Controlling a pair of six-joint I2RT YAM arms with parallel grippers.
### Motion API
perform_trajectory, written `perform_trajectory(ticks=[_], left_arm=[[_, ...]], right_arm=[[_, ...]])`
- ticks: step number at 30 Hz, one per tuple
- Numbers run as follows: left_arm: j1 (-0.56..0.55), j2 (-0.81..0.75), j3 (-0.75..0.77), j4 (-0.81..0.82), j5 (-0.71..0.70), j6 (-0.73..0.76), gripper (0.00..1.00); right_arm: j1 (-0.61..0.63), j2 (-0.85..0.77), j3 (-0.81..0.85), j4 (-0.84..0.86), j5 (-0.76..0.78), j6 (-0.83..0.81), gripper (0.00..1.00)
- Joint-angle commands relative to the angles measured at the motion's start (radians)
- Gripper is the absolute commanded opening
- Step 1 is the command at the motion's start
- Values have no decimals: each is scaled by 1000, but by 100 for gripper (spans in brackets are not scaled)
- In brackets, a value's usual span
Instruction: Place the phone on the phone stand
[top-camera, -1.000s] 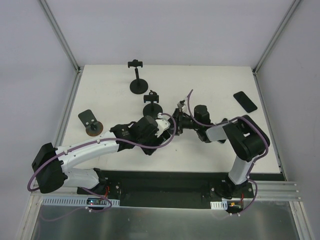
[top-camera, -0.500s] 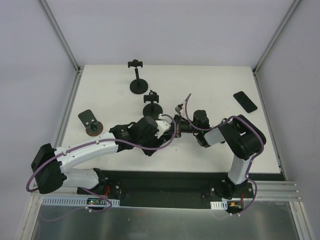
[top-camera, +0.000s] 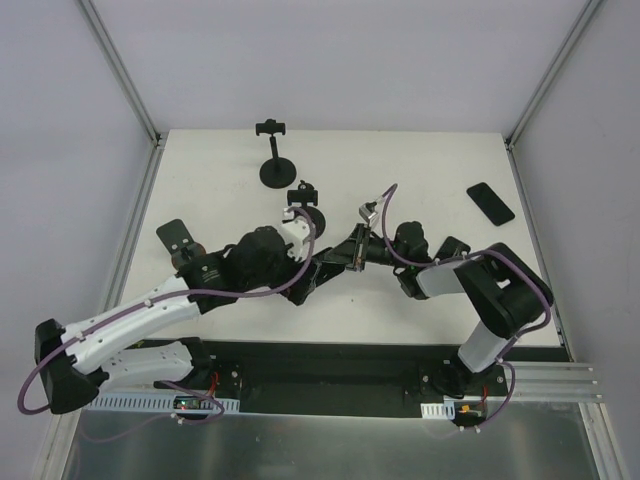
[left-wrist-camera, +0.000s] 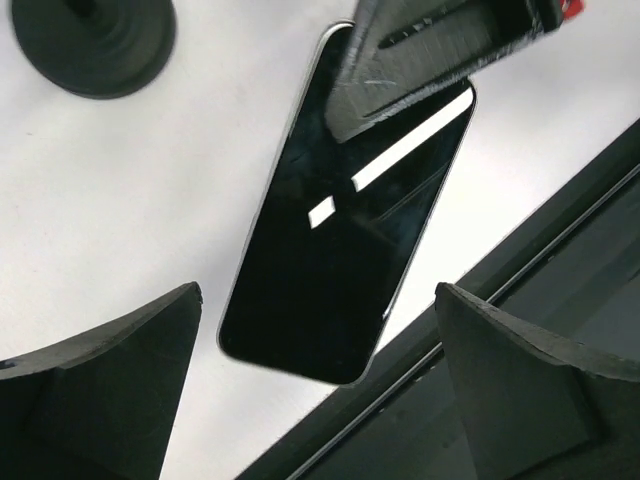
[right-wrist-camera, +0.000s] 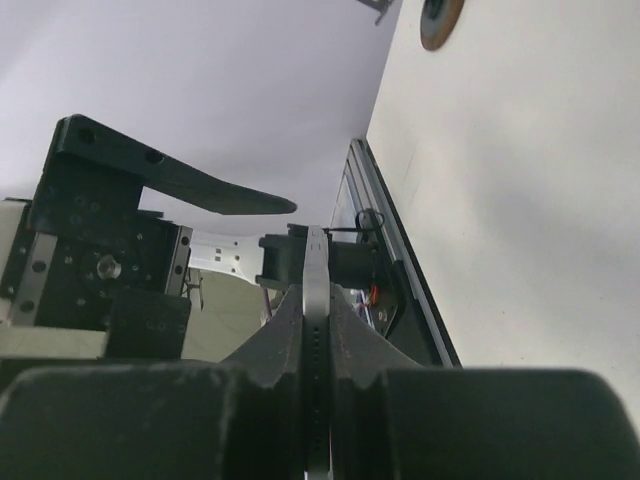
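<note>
The phone (left-wrist-camera: 340, 240) is a black slab with a glossy screen, held off the white table. My right gripper (right-wrist-camera: 316, 330) is shut on it, and in the right wrist view the phone (right-wrist-camera: 316, 270) shows edge-on between the two pads. From above, the right gripper (top-camera: 356, 250) meets the phone (top-camera: 335, 260) at mid-table. My left gripper (left-wrist-camera: 320, 400) is open, its fingers (left-wrist-camera: 100, 390) standing wide on either side of the phone's lower end without touching it. The nearest phone stand (top-camera: 305, 196) stands upright just beyond, and its round base (left-wrist-camera: 95, 45) appears in the left wrist view.
A second phone stand (top-camera: 273, 150) stands at the back of the table (top-camera: 420, 160). Another black phone (top-camera: 490, 203) lies flat at the right. A black plate on a brown disc (top-camera: 180, 245) sits at the left edge. The black base rail (left-wrist-camera: 520, 300) runs along the near side.
My right gripper has shut on the phone. The left gripper has opened off it, and the left arm has risen.
</note>
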Motion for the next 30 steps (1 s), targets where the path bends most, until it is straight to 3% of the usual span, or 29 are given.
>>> perform_trajectory(ticks=[1, 6, 12, 16, 18, 23, 27, 30], left_arm=[[19, -166, 12, 27, -91, -248, 99], [20, -357, -148, 166, -135, -514, 99], [22, -464, -363, 453, -36, -660, 99], [23, -489, -590, 891, 53, -732, 99], [24, -475, -627, 1060, 55, -756, 99], [24, -379, -630, 1209, 84, -753, 81], [24, -328, -661, 1396, 132, -758, 73], [24, -313, -664, 1436, 135, -757, 64]], right_arm=[[-12, -114, -25, 119, 77, 15, 1], [-32, -195, -80, 136, 131, 18, 1], [-29, -306, -156, 203, 225, 24, 1], [-9, -358, -195, 244, 295, 36, 1], [9, -373, -220, 276, 336, 35, 1], [35, -416, -242, 278, 383, 10, 1], [60, -413, -258, 301, 420, 1, 1], [78, -428, -268, 301, 452, -11, 1]])
